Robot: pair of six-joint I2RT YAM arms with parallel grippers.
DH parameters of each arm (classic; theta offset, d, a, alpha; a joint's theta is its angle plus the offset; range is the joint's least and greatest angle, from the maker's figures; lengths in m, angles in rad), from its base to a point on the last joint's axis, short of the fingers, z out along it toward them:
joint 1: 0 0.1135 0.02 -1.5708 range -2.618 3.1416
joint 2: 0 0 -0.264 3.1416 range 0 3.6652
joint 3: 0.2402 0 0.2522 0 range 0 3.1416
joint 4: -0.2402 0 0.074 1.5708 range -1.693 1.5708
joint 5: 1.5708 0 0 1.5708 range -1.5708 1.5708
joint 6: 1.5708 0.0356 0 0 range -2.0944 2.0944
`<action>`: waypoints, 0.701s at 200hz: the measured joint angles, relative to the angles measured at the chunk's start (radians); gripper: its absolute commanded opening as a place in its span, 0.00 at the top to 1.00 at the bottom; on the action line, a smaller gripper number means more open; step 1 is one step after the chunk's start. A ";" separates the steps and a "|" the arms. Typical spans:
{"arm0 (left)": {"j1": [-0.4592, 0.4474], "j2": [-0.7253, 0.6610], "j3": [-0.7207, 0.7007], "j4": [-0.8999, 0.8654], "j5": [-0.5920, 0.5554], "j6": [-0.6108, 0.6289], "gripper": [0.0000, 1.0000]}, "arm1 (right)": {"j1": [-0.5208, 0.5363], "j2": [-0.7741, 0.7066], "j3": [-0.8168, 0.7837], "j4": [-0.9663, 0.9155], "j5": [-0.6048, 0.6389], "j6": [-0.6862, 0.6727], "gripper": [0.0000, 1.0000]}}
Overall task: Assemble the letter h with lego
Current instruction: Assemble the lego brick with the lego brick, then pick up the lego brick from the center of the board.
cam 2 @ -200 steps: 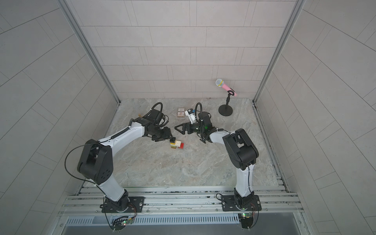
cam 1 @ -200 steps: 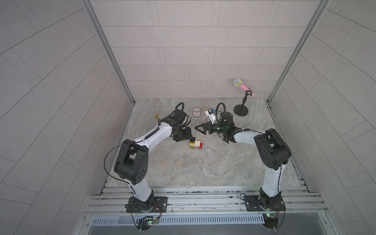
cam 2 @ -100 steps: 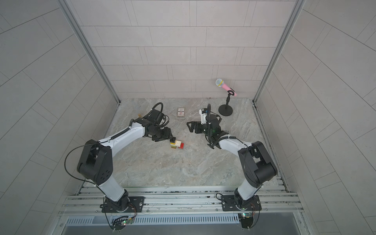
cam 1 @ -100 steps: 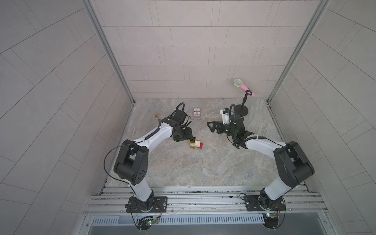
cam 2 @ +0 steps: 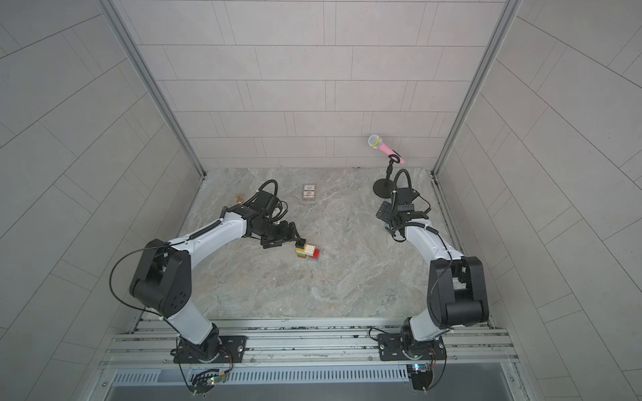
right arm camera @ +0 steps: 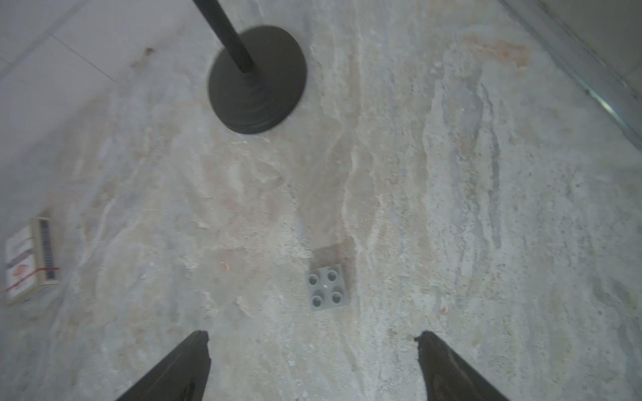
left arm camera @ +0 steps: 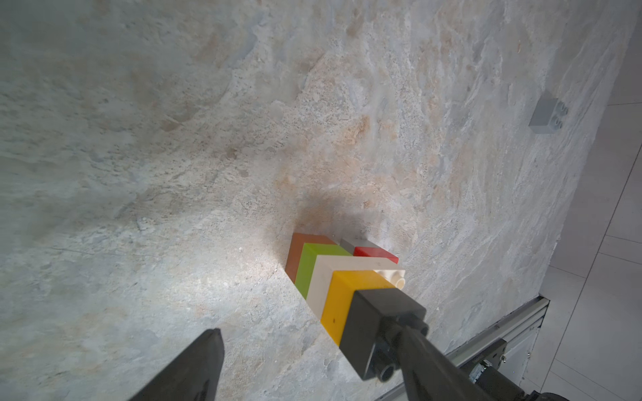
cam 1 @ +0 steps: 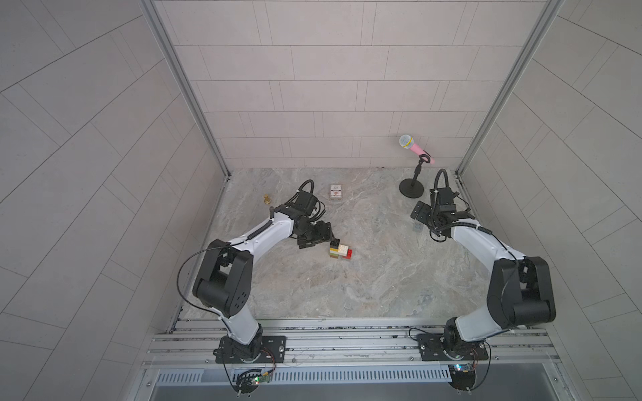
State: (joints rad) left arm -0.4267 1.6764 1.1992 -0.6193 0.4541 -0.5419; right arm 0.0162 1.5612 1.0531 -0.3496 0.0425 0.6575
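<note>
The letter h (cam 1: 339, 250) (cam 2: 307, 251) stands on the marble floor. Its column is black (left arm camera: 378, 326), yellow, white, lime green and brown, with a red brick (left arm camera: 375, 251) on a grey one under the white brick's far end. My left gripper (cam 1: 319, 239) (left arm camera: 309, 330) is open beside the column. One finger (left arm camera: 427, 350) lies against the black brick's studded top, and the other stands well clear. A loose grey lego brick (right arm camera: 327, 291) (cam 1: 418, 226) (left arm camera: 548, 116) lies studs up at the back right. My right gripper (right arm camera: 312, 338) (cam 1: 422, 217) hangs open just above it, holding nothing.
A pink microphone on a black round-footed stand (cam 1: 411, 187) (right arm camera: 257, 80) rises close behind the right gripper. A small printed card box (cam 1: 336, 191) (right arm camera: 27, 260) and a brass pawn (cam 1: 267, 199) lie near the back wall. Tiled walls enclose three sides.
My right arm has swung from beside the figure out to the back right, over the loose grey brick. The left gripper has stayed by the column and spread its jaws.
</note>
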 measured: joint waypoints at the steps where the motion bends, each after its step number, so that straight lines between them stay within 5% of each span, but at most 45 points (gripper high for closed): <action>1: 0.000 0.000 -0.001 0.000 0.000 -0.001 0.08 | -0.001 0.003 0.002 -0.003 0.000 -0.001 0.09; 24: 0.002 -0.019 -0.021 0.002 0.014 -0.006 0.00 | -0.006 0.114 0.070 -0.069 0.003 -0.037 0.13; 140: 0.016 -0.166 -0.084 0.070 0.055 -0.011 0.00 | -0.005 0.375 0.245 -0.153 -0.110 -0.156 0.52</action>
State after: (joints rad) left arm -0.4103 1.5108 1.1156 -0.5491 0.5087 -0.5526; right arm 0.0109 1.9366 1.2976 -0.5022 -0.0677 0.5011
